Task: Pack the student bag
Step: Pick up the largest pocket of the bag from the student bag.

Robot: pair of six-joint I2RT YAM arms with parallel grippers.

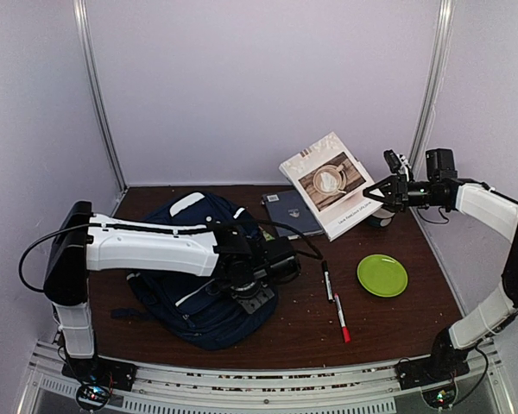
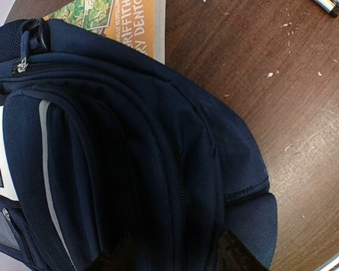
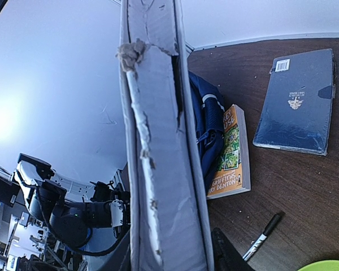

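One student bag [image 1: 198, 319], interior unseen

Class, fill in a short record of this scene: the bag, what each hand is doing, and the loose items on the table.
Bag: navy student bag, lying left of centre
Left hand: over the bag, fingers straddling its fabric; grip unclear
Right hand: closed on white book, held up and tilted
Loose items: navy notebook, orange book beside the bag, green plate, black marker, red marker

Overhead wide, wrists close — student bag [image 1: 186, 306] shared
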